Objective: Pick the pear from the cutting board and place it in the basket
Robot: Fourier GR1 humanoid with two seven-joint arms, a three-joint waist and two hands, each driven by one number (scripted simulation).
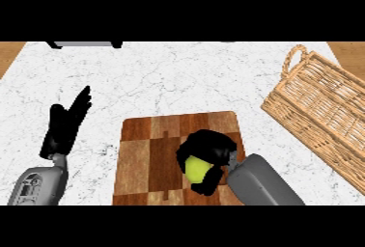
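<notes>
Head view, single moment logged. Nearest the lower edge I saw the right forearm [261,184] coming in over the bottom right corner of the cutting board [143,144], and the left forearm [39,185] at the far lower left, off the board. The right hand [208,147] was over the board's right half with its fingers curled round the pear [196,167] — a clasp, not a flat touch. Only a yellow-green patch of the fruit showed between fingers above and thumb below. I could not tell whether the pear was resting on the wood or lifted just clear of it; in either case it sat over the board, not in the basket. The left hand [68,123] stood beside the board's left edge, apart from it, fingers straight and pointing up and away — holding nothing, at rest. Further out and to the right lay the wicker basket [321,113], angled on the white marble counter [178,72], well apart from the board, one handle loop at its far end. At the counter's far edge, upper left, a dark grey object [85,44] was cut off by the frame; I could not identify it.
</notes>
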